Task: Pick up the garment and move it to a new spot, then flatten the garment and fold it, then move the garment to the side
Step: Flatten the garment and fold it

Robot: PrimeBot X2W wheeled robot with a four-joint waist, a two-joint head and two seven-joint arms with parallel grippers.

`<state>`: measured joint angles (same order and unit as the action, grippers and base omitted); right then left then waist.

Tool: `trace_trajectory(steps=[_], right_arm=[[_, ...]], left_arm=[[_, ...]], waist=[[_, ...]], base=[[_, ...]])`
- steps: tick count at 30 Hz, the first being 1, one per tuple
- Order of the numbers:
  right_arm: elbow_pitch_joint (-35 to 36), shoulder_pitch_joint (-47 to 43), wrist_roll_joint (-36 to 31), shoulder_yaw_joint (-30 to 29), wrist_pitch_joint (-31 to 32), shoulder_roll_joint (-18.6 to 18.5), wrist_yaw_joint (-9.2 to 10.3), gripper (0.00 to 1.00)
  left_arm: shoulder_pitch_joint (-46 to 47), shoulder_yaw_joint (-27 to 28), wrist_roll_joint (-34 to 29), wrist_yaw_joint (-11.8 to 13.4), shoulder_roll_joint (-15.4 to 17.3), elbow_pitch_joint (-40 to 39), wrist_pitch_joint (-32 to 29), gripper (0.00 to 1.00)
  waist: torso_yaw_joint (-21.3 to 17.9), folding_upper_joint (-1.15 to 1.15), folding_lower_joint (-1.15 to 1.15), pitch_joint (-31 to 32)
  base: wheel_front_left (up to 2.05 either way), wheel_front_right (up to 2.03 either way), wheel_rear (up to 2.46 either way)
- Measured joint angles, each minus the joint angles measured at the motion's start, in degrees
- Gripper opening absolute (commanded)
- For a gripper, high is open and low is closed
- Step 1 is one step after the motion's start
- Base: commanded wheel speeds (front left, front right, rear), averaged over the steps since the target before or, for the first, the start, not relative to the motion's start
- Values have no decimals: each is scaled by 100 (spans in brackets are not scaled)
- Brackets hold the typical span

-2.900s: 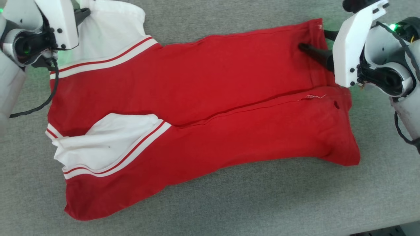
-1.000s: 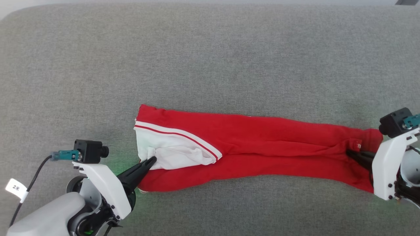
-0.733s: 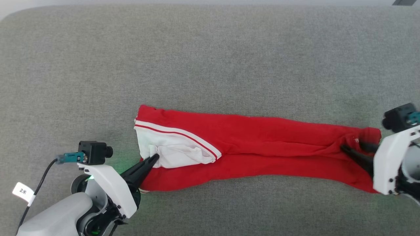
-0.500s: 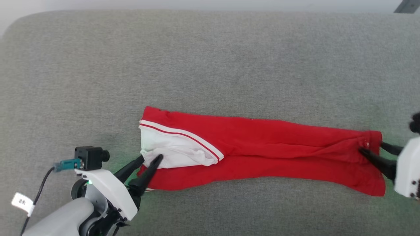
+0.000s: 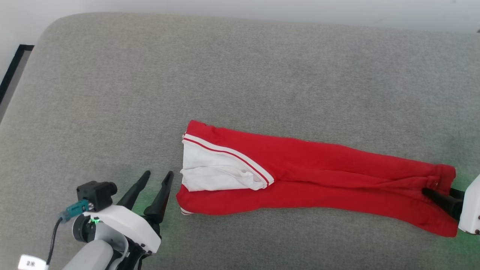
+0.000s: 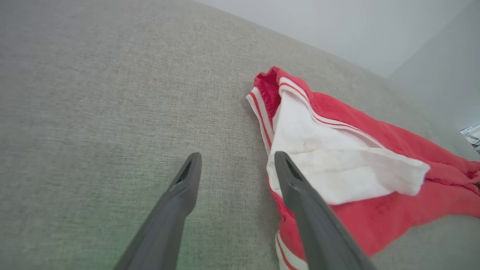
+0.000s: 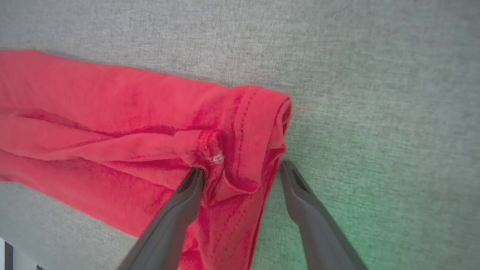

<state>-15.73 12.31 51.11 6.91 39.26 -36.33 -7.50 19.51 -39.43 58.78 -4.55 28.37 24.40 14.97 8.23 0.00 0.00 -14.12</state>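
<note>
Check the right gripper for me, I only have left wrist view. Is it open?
Observer: Open. The right gripper has its fingers spread at the garment's hem end, with the bunched hem between them.
Operator: Is my left clear of the cloth? Can't tell from here.
Observer: Yes. In head view the left gripper sits open beside the garment, with a sliver of gray surface showing between them.
Operator: Overall shape?
Observer: One long narrow strip, with the white sleeve on top at its left end and the hem at the right gripper.
</note>
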Motion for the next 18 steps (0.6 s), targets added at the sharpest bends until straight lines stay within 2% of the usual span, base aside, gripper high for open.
trace_trajectory(steps=[7, 9, 15, 18], right_arm=[[-198, 144, -69, -20, 92, 108, 1, 100], [-248, 165, -70, -12, 108, 125, 2, 100], [-367, 231, -102, 16, 120, 177, 2, 100], [-454, 264, -116, 11, 152, 209, 2, 100]], left_arm=[[-644, 1592, -1850, 43, -727, -323, 0, 100], [-861, 2036, -2250, -23, -985, -472, 0, 100], [-1241, 2899, -3689, -163, -1443, -1046, 0, 100], [-1377, 3193, -4156, -213, -1680, -1333, 0, 100]], waist=[[130, 0, 0, 59], [151, 0, 0, 80], [195, 0, 0, 143], [203, 0, 0, 146]], base=[[0, 0, 0], [0, 0, 0], [0, 0, 0], [0, 0, 0]])
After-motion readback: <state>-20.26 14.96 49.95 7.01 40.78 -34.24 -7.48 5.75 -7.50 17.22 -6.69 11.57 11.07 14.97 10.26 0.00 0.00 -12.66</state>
